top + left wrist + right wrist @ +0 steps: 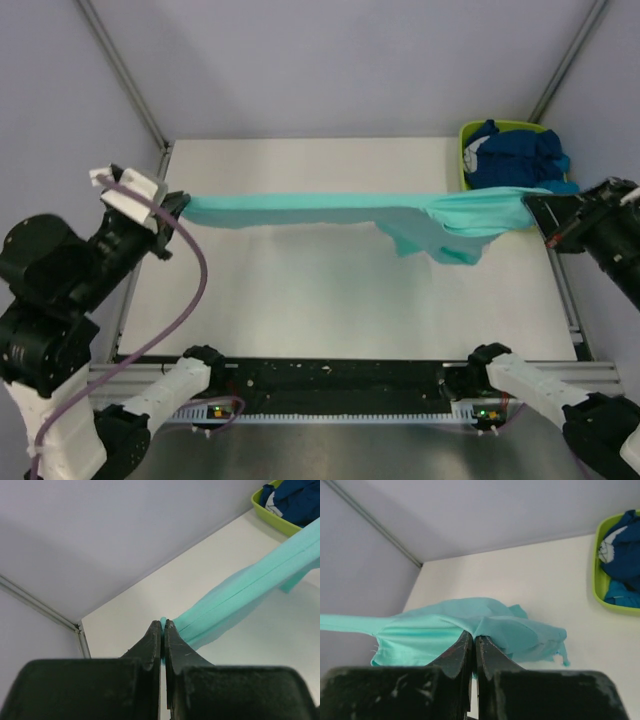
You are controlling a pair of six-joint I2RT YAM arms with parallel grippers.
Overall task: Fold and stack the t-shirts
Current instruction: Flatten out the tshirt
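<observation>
The mint t-shirt (320,212) hangs stretched across the frame's middle, above the counter (300,300). The left jaws are closed on its left end, the right jaws on its right end, near the green tub (465,155), upper right.

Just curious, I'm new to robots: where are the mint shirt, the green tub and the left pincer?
mint shirt (300,210), top view, its stretched middle.
green tub (464,155), top view, its left rim.
left pincer (163,626), left wrist view, between its shut tips.
</observation>
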